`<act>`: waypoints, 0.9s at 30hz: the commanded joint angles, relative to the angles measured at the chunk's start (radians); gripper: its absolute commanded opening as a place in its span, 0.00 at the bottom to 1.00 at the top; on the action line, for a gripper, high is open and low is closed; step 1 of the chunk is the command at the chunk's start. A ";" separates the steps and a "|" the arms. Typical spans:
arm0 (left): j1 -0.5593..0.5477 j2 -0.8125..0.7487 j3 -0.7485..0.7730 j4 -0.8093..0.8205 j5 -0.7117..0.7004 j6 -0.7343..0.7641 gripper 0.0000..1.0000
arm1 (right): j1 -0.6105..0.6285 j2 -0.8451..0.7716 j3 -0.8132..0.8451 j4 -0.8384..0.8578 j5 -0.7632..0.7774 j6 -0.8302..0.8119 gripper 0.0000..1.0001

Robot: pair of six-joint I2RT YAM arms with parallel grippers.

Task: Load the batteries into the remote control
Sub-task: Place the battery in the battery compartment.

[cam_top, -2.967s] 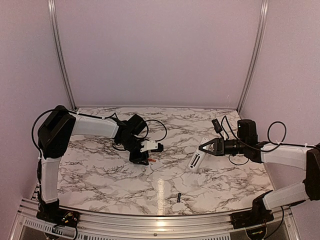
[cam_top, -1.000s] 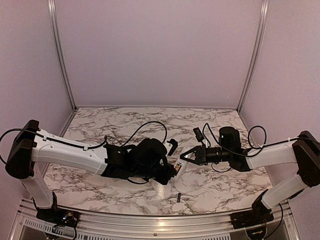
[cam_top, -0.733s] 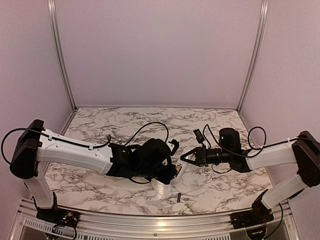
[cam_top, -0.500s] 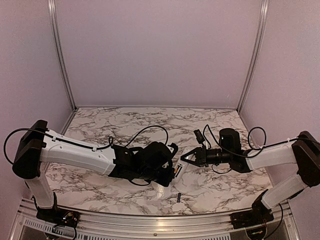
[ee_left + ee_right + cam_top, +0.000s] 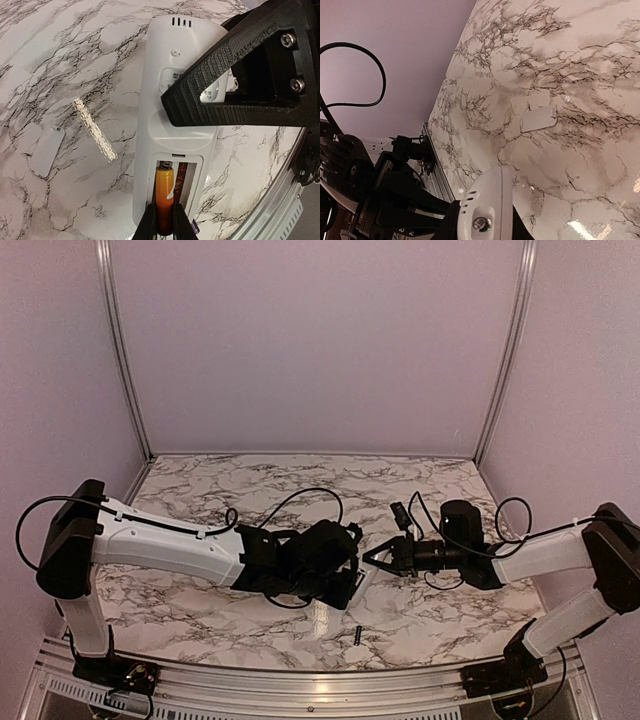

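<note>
The white remote control [image 5: 170, 125] lies back-up with its battery bay open. My right gripper [image 5: 374, 560] is shut on its far end; one black finger [image 5: 240, 95] crosses it. In the right wrist view the remote's end [image 5: 487, 210] sits between my fingers. My left gripper [image 5: 164, 222] is shut on the orange battery [image 5: 165, 195], which lies in the bay's left slot against the spring. The right slot holds no battery. The black battery [image 5: 356, 632] lies on the marble near the front edge. In the top view the remote [image 5: 364, 576] is a sliver between both grippers.
The small white battery cover [image 5: 46, 150] lies flat on the marble left of the remote; it also shows in the right wrist view [image 5: 538, 118]. A bright glare streak [image 5: 95, 135] lies beside it. The metal front rail [image 5: 320, 680] runs close below the black battery.
My left arm has swung from the back left to the centre with the orange battery, which now sits in the remote. My right gripper has carried the remote leftward to meet it.
</note>
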 commanded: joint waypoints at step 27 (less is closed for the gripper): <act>0.008 0.097 0.058 -0.097 -0.159 0.041 0.00 | 0.009 0.046 -0.047 0.371 -0.164 0.322 0.00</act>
